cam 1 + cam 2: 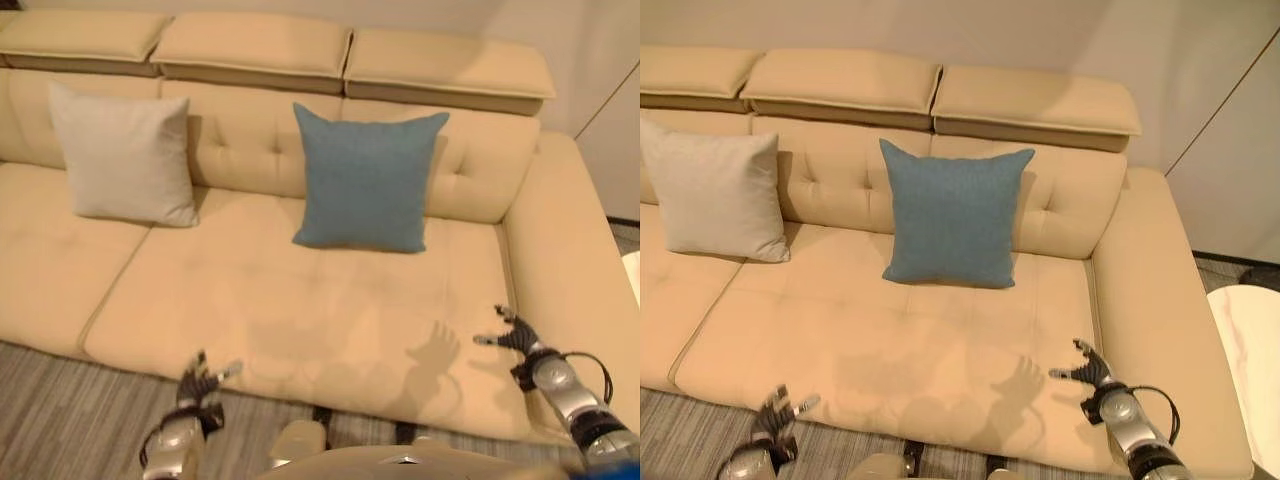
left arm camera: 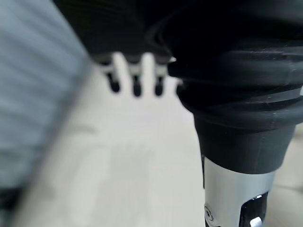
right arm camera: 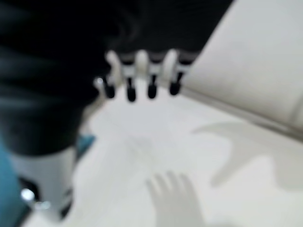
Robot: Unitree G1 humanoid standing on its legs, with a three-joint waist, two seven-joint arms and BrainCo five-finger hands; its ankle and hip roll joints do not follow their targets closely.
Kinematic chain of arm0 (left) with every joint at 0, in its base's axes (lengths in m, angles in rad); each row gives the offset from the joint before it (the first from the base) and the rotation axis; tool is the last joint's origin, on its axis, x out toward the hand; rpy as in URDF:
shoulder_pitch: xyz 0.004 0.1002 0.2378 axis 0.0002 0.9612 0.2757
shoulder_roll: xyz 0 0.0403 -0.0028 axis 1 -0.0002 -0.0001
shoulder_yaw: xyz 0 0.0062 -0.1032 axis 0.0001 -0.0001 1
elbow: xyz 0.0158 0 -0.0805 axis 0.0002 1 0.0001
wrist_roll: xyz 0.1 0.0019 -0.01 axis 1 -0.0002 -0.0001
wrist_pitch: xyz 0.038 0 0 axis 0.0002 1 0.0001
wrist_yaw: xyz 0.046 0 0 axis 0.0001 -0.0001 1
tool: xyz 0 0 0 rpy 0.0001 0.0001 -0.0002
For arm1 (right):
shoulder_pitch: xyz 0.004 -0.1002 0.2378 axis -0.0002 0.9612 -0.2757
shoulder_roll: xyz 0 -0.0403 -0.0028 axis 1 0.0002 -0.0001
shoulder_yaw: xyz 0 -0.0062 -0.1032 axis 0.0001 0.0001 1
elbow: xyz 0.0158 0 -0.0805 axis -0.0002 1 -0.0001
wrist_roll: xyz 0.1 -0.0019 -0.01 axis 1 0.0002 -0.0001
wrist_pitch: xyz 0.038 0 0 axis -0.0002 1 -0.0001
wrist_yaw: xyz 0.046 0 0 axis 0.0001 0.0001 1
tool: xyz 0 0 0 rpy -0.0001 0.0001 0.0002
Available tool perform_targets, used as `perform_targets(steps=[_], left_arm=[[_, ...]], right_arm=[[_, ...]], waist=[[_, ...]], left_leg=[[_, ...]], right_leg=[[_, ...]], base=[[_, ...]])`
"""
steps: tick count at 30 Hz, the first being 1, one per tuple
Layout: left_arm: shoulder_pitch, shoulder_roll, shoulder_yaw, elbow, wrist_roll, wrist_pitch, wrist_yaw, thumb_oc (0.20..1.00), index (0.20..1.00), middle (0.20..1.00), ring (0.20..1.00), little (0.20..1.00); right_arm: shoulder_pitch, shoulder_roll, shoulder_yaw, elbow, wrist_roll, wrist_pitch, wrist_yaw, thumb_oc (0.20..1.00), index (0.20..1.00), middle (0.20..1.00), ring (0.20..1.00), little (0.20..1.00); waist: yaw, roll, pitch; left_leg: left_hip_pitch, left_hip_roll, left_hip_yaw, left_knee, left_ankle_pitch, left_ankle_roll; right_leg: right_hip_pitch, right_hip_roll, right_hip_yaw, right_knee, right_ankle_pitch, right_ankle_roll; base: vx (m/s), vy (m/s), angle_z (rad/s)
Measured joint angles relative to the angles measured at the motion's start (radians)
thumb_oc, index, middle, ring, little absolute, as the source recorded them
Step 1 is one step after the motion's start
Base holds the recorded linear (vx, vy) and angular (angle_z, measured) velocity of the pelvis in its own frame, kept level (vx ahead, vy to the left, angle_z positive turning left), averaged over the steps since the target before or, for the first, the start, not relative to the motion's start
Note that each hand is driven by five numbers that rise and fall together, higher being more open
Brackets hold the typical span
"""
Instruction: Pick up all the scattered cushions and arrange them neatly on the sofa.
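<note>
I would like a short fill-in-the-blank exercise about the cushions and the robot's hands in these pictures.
1. The blue cushion leans upright against the sofa's ____.
2. The cushion to the left of the blue one is ____ in colour.
3. The left hand and the right hand both hold ____.

Missing words: backrest; light grey; nothing

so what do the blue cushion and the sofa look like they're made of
Blue cushion: woven fabric, it seems, matte with a fine, slightly mottled weave. Sofa: probably leather or faux leather, tan and smooth with a soft sheen, button tufting on the backrest and piped seams; which of the two can't be told.
</note>
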State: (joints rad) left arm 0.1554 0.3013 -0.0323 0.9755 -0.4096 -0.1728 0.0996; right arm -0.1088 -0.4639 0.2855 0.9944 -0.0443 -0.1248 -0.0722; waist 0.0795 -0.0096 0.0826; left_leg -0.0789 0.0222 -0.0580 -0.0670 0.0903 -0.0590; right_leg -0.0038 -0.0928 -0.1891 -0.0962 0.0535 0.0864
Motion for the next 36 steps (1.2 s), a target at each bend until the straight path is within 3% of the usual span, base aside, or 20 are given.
perform_targets(steps=[5,7,8,9,10,11,12,13,15,18,21,22,23,26,27,29,32,33,34,36], left_arm=[[0.017,-0.058,-0.029,0.094,0.052,0.032,-0.029,1.000,1.000,1.000,1.000,1.000],[-0.029,-0.056,-0.056,0.108,0.087,0.035,-0.029,1.000,1.000,1.000,1.000,1.000],[-0.045,-0.054,-0.067,0.110,0.093,0.034,-0.028,1.000,1.000,1.000,1.000,1.000],[-0.055,-0.052,-0.075,0.114,0.110,0.034,-0.028,1.000,1.000,1.000,1.000,1.000],[-0.088,-0.037,-0.064,0.135,0.121,0.033,-0.031,1.000,1.000,1.000,1.000,1.000],[-0.130,-0.038,-0.048,0.168,0.124,0.039,-0.032,1.000,1.000,1.000,1.000,1.000],[-0.133,-0.061,-0.026,0.230,0.124,0.044,-0.043,1.000,1.000,1.000,1.000,1.000],[-0.138,-0.065,-0.027,0.226,0.124,0.044,-0.050,1.000,1.000,1.000,1.000,1.000],[-0.153,-0.100,-0.001,0.271,0.124,0.043,-0.050,1.000,1.000,1.000,1.000,1.000],[-0.162,-0.133,-0.056,0.252,0.125,0.045,-0.051,1.000,1.000,1.000,1.000,1.000],[-0.169,-0.130,-0.068,0.242,0.122,0.049,-0.052,1.000,1.000,1.000,1.000,1.000],[-0.176,-0.102,-0.058,0.232,0.126,0.050,-0.050,1.000,1.000,1.000,1.000,1.000],[-0.181,-0.097,-0.066,0.234,0.128,0.051,-0.050,1.000,1.000,1.000,1.000,1.000],[-0.186,-0.081,-0.065,0.234,0.128,0.051,-0.049,1.000,1.000,1.000,1.000,1.000],[-0.180,-0.068,-0.065,0.239,0.128,0.052,-0.049,1.000,1.000,1.000,1.000,1.000],[-0.170,-0.061,-0.065,0.245,0.129,0.053,-0.049,1.000,1.000,1.000,1.000,1.000],[-0.135,-0.061,-0.067,0.258,0.130,0.058,-0.050,1.000,1.000,1.000,1.000,1.000],[-0.121,-0.060,-0.067,0.258,0.135,0.058,-0.050,1.000,1.000,1.000,1.000,1.000],[-0.107,-0.059,-0.064,0.267,0.159,0.062,-0.049,1.000,1.000,1.000,1.000,1.000],[-0.091,-0.076,-0.066,0.264,0.162,0.062,-0.049,1.000,1.000,1.000,1.000,1.000]], right_arm=[[0.078,0.068,0.036,0.026,-0.025,0.007,0.020,1.000,1.000,1.000,1.000,1.000],[0.079,0.068,0.046,0.065,-0.031,0.007,0.020,1.000,1.000,1.000,1.000,1.000],[0.080,0.067,0.046,0.080,-0.031,0.006,0.018,1.000,1.000,1.000,1.000,1.000],[0.061,0.068,0.047,0.098,-0.031,0.002,0.017,1.000,1.000,1.000,1.000,1.000],[0.047,0.084,0.046,0.107,-0.031,-0.002,0.016,1.000,1.000,1.000,1.000,1.000],[0.040,0.099,0.035,0.116,-0.031,0.000,0.011,1.000,1.000,1.000,1.000,1.000],[0.047,0.092,0.035,0.137,-0.031,0.005,0.008,1.000,1.000,1.000,1.000,1.000],[0.060,0.089,0.033,0.145,-0.031,0.012,0.006,1.000,1.000,1.000,1.000,1.000],[0.078,0.105,-0.008,0.184,-0.036,0.012,0.005,1.000,1.000,1.000,1.000,1.000],[0.086,0.101,-0.007,0.224,-0.037,0.043,0.011,1.000,1.000,1.000,1.000,1.000],[0.071,0.110,-0.010,0.224,-0.037,0.044,0.010,1.000,1.000,1.000,1.000,1.000],[0.044,0.132,-0.007,0.220,-0.036,0.044,0.010,1.000,1.000,1.000,1.000,1.000],[0.034,0.136,-0.005,0.221,-0.036,0.045,0.010,1.000,1.000,1.000,1.000,1.000],[0.025,0.155,-0.003,0.217,-0.036,0.046,0.012,1.000,1.000,1.000,1.000,1.000],[0.026,0.162,-0.003,0.225,-0.035,0.047,0.013,1.000,1.000,1.000,1.000,1.000],[0.025,0.163,-0.003,0.232,-0.035,0.048,0.013,1.000,1.000,1.000,1.000,1.000],[0.019,0.170,-0.007,0.241,-0.036,0.050,0.011,1.000,1.000,1.000,1.000,1.000],[0.027,0.179,-0.006,0.245,-0.036,0.052,0.011,1.000,1.000,1.000,1.000,1.000],[0.026,0.196,-0.004,0.254,-0.035,0.053,0.011,1.000,1.000,1.000,1.000,1.000],[0.031,0.195,-0.004,0.261,-0.035,0.057,0.011,1.000,1.000,1.000,1.000,1.000]], waist=[[0.024,0.015,-0.009],[0.020,0.025,0.005],[0.024,0.033,0.012],[0.025,0.040,0.017],[0.015,-0.009,0.024],[0.010,-0.062,0.047],[-0.036,-0.093,0.046],[-0.047,-0.072,0.042],[-0.073,-0.041,0.033],[-0.101,-0.014,0.016],[-0.089,-0.057,0.040],[-0.082,-0.098,0.061],[-0.085,-0.074,0.068],[-0.081,-0.038,0.070],[-0.073,-0.040,0.065],[-0.050,-0.036,0.058],[-0.005,-0.026,0.047],[0.004,-0.031,0.033],[0.013,-0.036,0.023],[0.012,-0.015,0.000]], left_leg=[[-0.012,0.026,-0.043,0.013,0.013,-0.023],[-0.050,0.042,-0.096,0.015,0.045,-0.082],[-0.062,0.052,-0.102,0.023,0.048,-0.089],[-0.088,0.066,-0.115,0.036,0.044,-0.116],[-0.115,0.068,-0.063,0.031,-0.003,-0.161],[-0.139,0.036,-0.031,0.154,-0.028,-0.110],[-0.047,0.026,0.006,0.410,-0.108,-0.078],[-0.005,0.036,0.000,0.382,-0.135,-0.080],[0.021,0.025,-0.018,0.499,-0.252,-0.106],[0.103,-0.009,-0.028,0.223,-0.259,-0.036],[0.128,-0.070,-0.024,0.144,-0.229,0.043],[0.108,-0.113,0.004,0.179,-0.220,0.078],[0.082,-0.104,0.015,0.191,-0.222,0.098],[0.050,-0.071,0.022,0.177,-0.174,0.142],[0.041,-0.069,0.023,0.168,-0.139,0.145],[0.038,-0.067,0.032,0.135,-0.112,0.147],[0.025,-0.049,0.056,0.106,-0.090,0.122],[0.018,-0.049,0.051,0.100,-0.087,0.112],[0.015,-0.042,0.049,0.082,-0.068,0.082],[0.011,-0.015,0.046,0.049,-0.056,0.049]], right_leg=[[0.018,0.038,-0.036,0.005,-0.009,-0.014],[0.010,0.060,-0.083,0.006,-0.018,-0.041],[0.004,0.077,-0.091,0.012,-0.022,-0.048],[-0.020,0.094,-0.100,0.037,-0.031,-0.065],[-0.063,0.055,-0.131,0.033,0.001,-0.149],[-0.066,0.014,-0.135,0.020,0.017,-0.162],[-0.038,-0.019,-0.132,0.004,0.028,-0.149],[-0.044,-0.014,-0.134,0.006,0.030,-0.149],[-0.060,-0.014,-0.144,0.022,0.068,-0.149],[-0.149,-0.041,-0.127,0.063,0.118,-0.101],[-0.198,-0.090,-0.084,0.072,0.167,-0.059],[-0.208,-0.140,-0.047,0.068,0.160,0.001],[-0.223,-0.134,-0.021,0.094,0.117,0.067],[-0.288,-0.075,0.076,0.327,0.037,0.083],[-0.306,-0.064,0.094,0.508,-0.052,0.063],[-0.271,-0.071,0.044,0.587,-0.123,0.050],[-0.137,-0.073,-0.006,0.492,-0.208,0.040],[-0.102,-0.073,-0.006,0.435,-0.209,0.044],[-0.041,-0.058,-0.007,0.303,-0.215,0.011],[-0.044,-0.033,-0.016,0.263,-0.193,0.018]], base=[[-0.13,-0.125,0.24],[-0.29,-0.119,0.76],[-0.38,-0.133,0.55],[-0.30,-0.068,0.38],[-0.18,-0.026,0.49],[-0.16,-0.009,0.68],[-0.19,0.116,0.48],[-0.18,0.114,0.33],[-0.21,0.122,-0.02],[-0.30,0.136,-0.03],[-0.31,0.089,-0.28],[-0.28,0.058,-0.39],[-0.28,0.046,-0.29],[-0.26,0.022,-0.02],[-0.17,-0.002,0.12],[-0.10,-0.074,-0.20],[-0.06,-0.111,-0.32],[-0.05,-0.160,-0.35],[-0.04,-0.129,-0.28],[-0.02,-0.101,-0.12]])
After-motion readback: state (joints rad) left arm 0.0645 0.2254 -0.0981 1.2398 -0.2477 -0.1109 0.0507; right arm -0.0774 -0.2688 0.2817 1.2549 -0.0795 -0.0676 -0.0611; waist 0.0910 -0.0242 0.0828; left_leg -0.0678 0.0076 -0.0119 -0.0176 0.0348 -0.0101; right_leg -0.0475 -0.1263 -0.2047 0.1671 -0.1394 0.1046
